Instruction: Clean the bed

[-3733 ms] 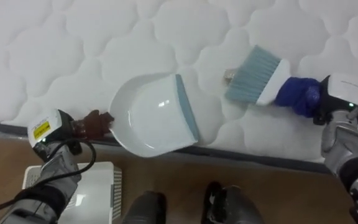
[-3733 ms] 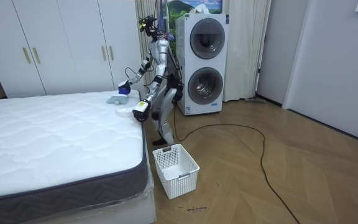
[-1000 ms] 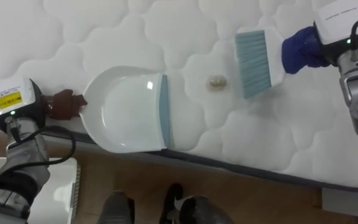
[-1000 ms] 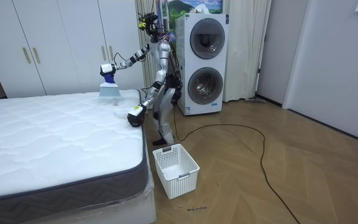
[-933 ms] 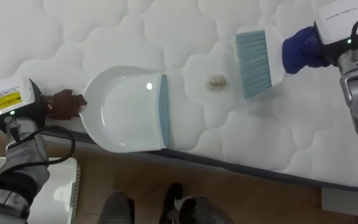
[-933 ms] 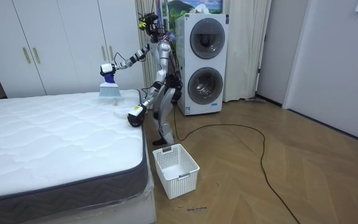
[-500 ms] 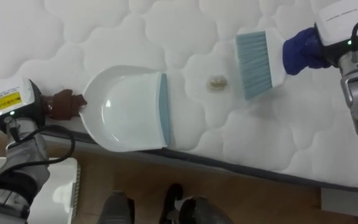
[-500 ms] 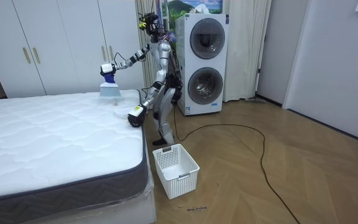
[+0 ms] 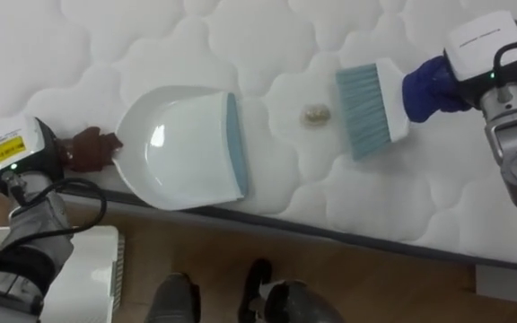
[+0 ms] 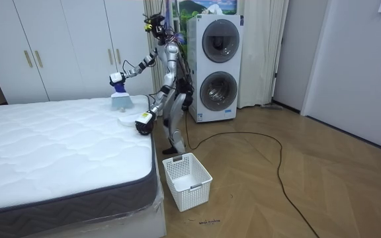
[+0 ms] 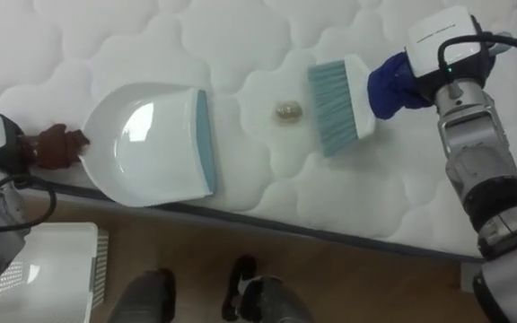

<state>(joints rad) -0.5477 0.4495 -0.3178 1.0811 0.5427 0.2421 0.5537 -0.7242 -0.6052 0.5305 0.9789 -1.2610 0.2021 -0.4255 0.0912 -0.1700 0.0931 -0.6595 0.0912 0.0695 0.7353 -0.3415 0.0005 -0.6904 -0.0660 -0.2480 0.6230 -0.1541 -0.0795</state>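
Logged small beige crumb [image 9: 313,114] on white quilted mattress [image 9: 151,45], mid-frame: just left of light-blue-bristled brush [image 9: 371,108], right of blue-lipped white dustpan [image 9: 182,148]. Found right hand [image 9: 431,88] fingers curled round brush, left hand [image 9: 88,150] fingers round dustpan handle. Suggests leftward sweep.

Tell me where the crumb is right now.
In the left eye view the crumb lies on the mattress between the dustpan on its left and the brush on its right, nearer the brush.
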